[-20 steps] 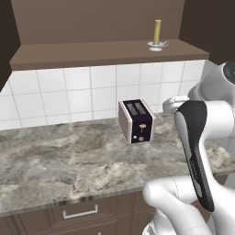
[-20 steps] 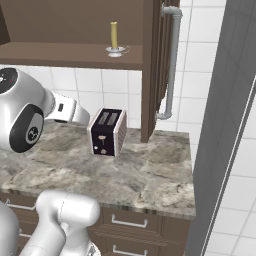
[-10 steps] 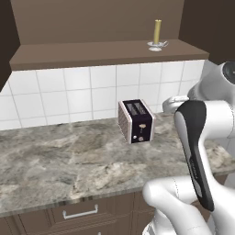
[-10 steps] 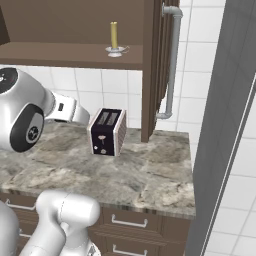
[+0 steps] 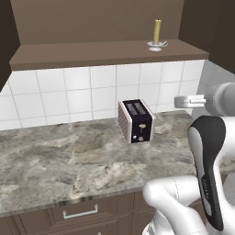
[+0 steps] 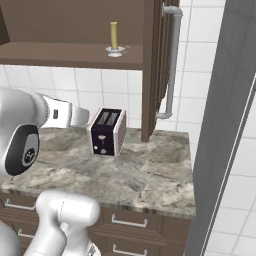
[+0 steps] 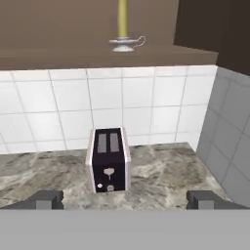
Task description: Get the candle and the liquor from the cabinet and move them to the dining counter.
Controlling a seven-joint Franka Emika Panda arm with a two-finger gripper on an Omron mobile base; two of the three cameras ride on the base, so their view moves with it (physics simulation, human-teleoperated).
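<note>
The candle (image 5: 157, 33) (image 6: 114, 37) (image 7: 122, 22) stands upright in its white holder on the inner shelf (image 5: 105, 53) of the open cabinet. In the hand view my gripper (image 7: 126, 200) is open, its fingertips (image 7: 46, 199) far apart with nothing between them. It sits well below the candle and back from the wall, at about toaster height and facing the tiles. The liquor and the dining counter are out of view.
A dark toaster (image 5: 136, 120) (image 6: 106, 131) (image 7: 109, 160) stands on the marble worktop (image 5: 55, 156) under the shelf. The open cabinet door (image 6: 152, 65) with its long silver handle (image 6: 172, 60) juts out to the right. A grey wall (image 6: 225, 125) closes off the right side.
The arm's upper links have shifted slightly to the right. The candle, the toaster and the cabinet have not moved.
</note>
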